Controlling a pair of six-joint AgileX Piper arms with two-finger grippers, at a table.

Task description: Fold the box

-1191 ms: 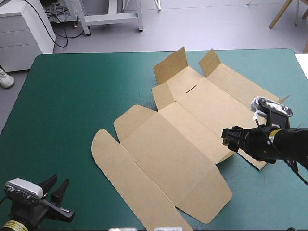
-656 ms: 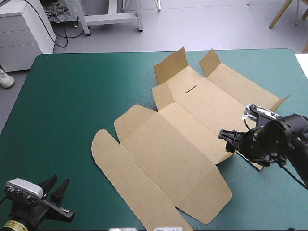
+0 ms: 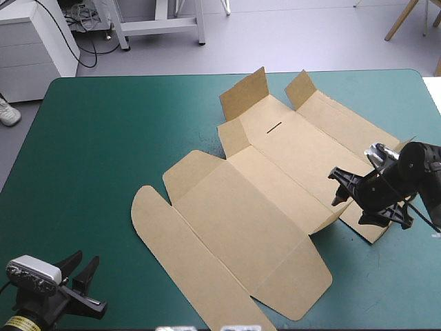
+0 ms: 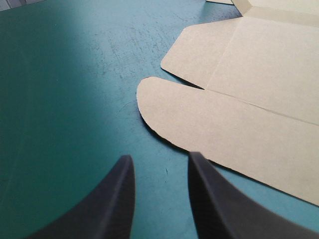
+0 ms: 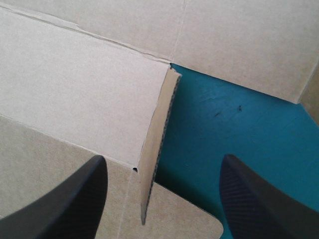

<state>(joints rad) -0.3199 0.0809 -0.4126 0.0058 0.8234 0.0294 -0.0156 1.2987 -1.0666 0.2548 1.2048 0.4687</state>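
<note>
Brown corrugated board, a cut sheet that is the box (image 3: pixel 255 207), lies spread over the middle and right of the teal-green table (image 3: pixel 103 138). It is mostly flat, with its two far flaps tilted up. The right black claw (image 5: pixel 163 164) hangs open at the sheet's right side, and the thin edge of a half-raised side flap (image 5: pixel 158 129) stands between its fingers, nearer one than the other.

If the fingers come together from this offset, I judge they may knock the flap over instead of pinching it, or bend it off its score line. The sheet looks light, and nothing is pinning it down. The left black claw (image 4: pixel 160 158) waits with its fingers apart near the table's near left corner, just short of the sheet's rounded flap (image 4: pixel 164 107) and gripping nothing. A sideways push could therefore slide the whole sheet.
</note>
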